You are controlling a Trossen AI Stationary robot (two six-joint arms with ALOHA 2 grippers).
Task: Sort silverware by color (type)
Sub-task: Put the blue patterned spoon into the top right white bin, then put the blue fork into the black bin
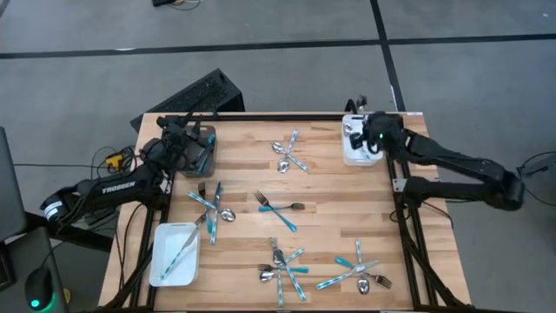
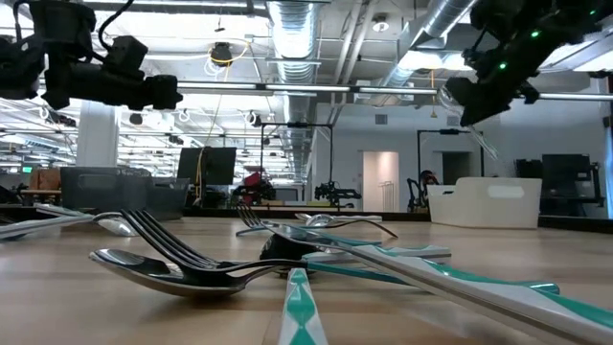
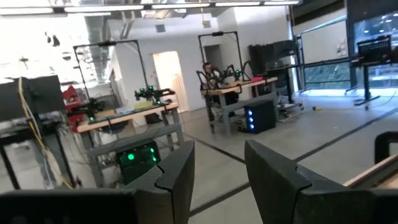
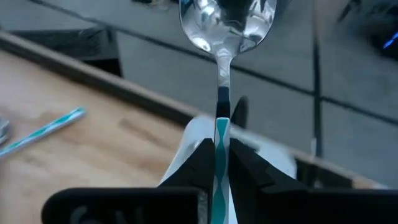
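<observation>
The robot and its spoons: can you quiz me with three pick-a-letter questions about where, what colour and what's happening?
1. The right gripper is over: A the far-right white rectangular tray; B the near-left tray; C the floor.
2. The held shiny metal spoon with a thin handle has a handle coloured: A red; B teal; C yellow.
3. The left gripper is: A holding a fork; B open, empty; C holding a knife.

A: the high view shows it there.
B: teal shows between the shut jaws.
C is wrong, B: nothing between its jaws.
</observation>
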